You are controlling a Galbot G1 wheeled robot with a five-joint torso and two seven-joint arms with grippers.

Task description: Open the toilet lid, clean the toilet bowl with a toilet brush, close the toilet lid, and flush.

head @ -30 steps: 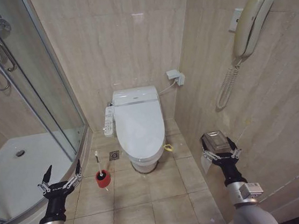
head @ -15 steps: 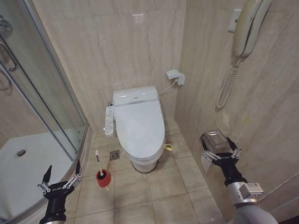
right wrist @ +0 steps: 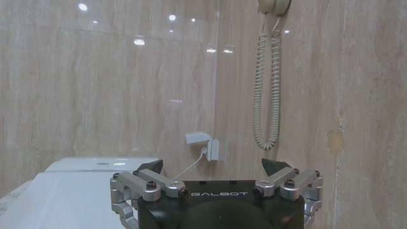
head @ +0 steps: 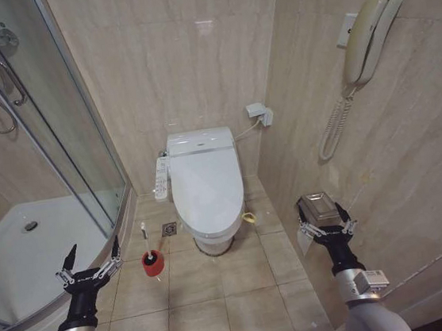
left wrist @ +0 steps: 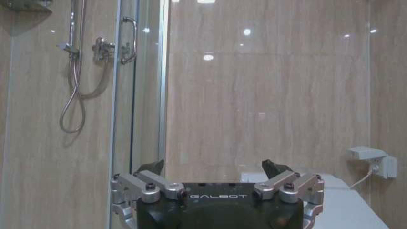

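From my head camera, I see a tiled bathroom with the toilet lid (head: 206,185) down flat over the toilet bowl (head: 214,242), which stands on the floor (head: 245,306) against the back wall, in the corner formed with the right-hand wall. The toilet brush (head: 145,240) stands upright in its red holder (head: 152,263) on the floor tiles just off the bowl's left side, near the curved edge of the shower tray (head: 32,259). A white button panel (head: 161,179) runs along the toilet's left edge, and a small floor drain (head: 168,230) sits between the brush and the bowl's base.

My left gripper (head: 89,255) is held level, higher than the toilet lid, near the shower tray's rim, well apart from the brush, its fingers spread wide with nothing between them. In the left wrist view the same gripper (left wrist: 213,167) faces the back wall beside the glass shower door (left wrist: 137,95), with a corner of the lid (left wrist: 350,205) beyond it.

My right gripper (head: 323,216) is held close to the right-hand wall, above a small metal box (head: 316,206), fingers likewise parted and empty. From the right wrist camera that gripper (right wrist: 213,167) points toward the wall corner, the wall phone (head: 370,33) and its coiled cord (right wrist: 266,90) above.
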